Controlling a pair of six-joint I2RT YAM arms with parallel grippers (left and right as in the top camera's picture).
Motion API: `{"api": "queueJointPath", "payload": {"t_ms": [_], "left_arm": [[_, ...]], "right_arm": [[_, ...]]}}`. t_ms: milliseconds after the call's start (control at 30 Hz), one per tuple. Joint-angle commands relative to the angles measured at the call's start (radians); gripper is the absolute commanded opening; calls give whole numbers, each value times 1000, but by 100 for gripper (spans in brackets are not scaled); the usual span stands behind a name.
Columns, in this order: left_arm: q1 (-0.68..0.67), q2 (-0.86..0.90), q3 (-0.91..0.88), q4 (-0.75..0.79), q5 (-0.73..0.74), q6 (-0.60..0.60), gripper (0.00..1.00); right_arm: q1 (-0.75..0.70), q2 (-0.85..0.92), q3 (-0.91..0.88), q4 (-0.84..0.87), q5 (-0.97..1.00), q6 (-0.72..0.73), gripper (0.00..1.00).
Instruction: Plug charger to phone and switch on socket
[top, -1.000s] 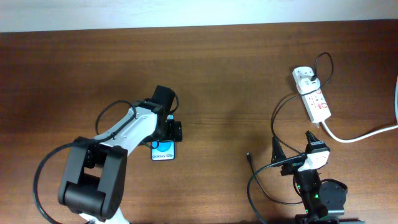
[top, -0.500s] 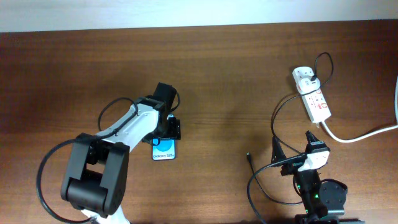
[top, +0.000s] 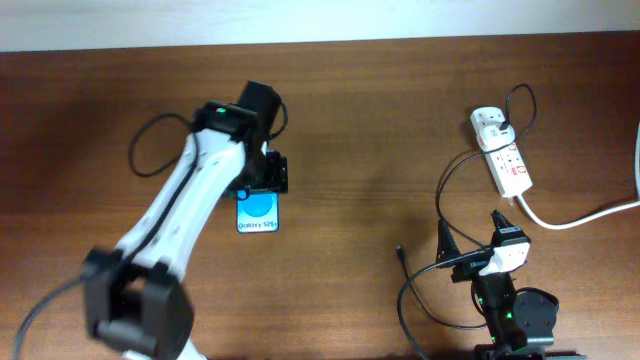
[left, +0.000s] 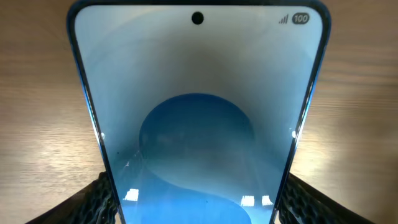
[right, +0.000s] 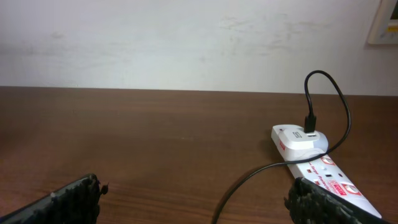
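The phone (top: 258, 213), its screen lit pale blue with a darker oval, sits between the fingers of my left gripper (top: 263, 184), which is shut on its long edges. In the left wrist view the phone (left: 198, 106) fills the frame, with the left gripper (left: 196, 202) fingers touching both sides. The socket (top: 503, 152) lies at the far right, and the charger's plug (top: 497, 124) sits in it. The charger cable (top: 442, 190) loops down to its tip (top: 399, 250) on the table. My right gripper (top: 497, 236) is open and empty near the front edge; the right wrist view shows the right gripper (right: 199, 205), the socket (right: 311, 155) and the cable (right: 245, 186).
The socket's thick white cord (top: 580, 217) runs off the right edge. The robots' black wires loop near both arm bases. A light wall (right: 186, 43) stands behind the table's far edge.
My left arm has stretched out and carried the phone a little toward the far side of the table. The right arm, the cable and the socket have not moved.
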Motion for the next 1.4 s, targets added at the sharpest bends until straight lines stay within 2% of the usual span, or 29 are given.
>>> {"api": "queueJointPath", "payload": {"t_ms": [0, 67, 133, 233, 267, 300, 367, 400, 467, 667, 733, 800, 967, 1100, 1167, 1267, 1367], "left_arm": [[-1, -249, 41, -23, 37, 0, 44], [-1, -374, 41, -34, 38, -12, 48], [-1, -468, 41, -36, 38, -56, 47], [-1, -494, 41, -69, 38, -118, 47], [-1, -494, 41, -79, 39, -151, 47], [3, -494, 41, -78, 39, -202, 47], [20, -494, 41, -79, 39, -293, 47], [26, -494, 41, -79, 39, -335, 47], [26, -494, 41, -73, 38, -452, 45], [25, -489, 34, -76, 39, -701, 45], [25, -459, 34, -75, 92, -763, 45], [25, -410, 34, -76, 130, -790, 45], [25, -294, 34, -72, 214, -792, 45], [25, -276, 34, -72, 241, -792, 45], [25, -276, 34, -72, 240, -792, 45], [25, -276, 34, -72, 240, -791, 45], [25, -276, 34, -70, 239, -791, 45]], "right_arm": [[9, -7, -6, -5, 5, -8, 98], [9, -7, -6, -5, 5, -8, 98], [9, -7, -6, -5, 5, -8, 98], [9, -7, -6, -4, -10, -4, 98], [9, -7, -6, 4, -112, 117, 98], [9, -7, -6, 12, -288, 418, 98], [9, -7, -6, 2, -671, 802, 98], [9, -7, -6, -6, -791, 885, 98], [9, -7, -6, -16, -896, 1009, 98], [8, -7, -6, -16, -882, 992, 98], [8, -7, -6, -12, -861, 829, 98], [8, -7, -6, -10, -845, 774, 98], [9, -7, -3, 11, -881, 839, 98], [9, -7, 38, 11, -940, 1042, 98], [8, -6, 88, 11, -904, 1091, 98], [8, 11, 152, 12, -800, 1092, 98], [8, 169, 166, 94, -690, 987, 98]]}}
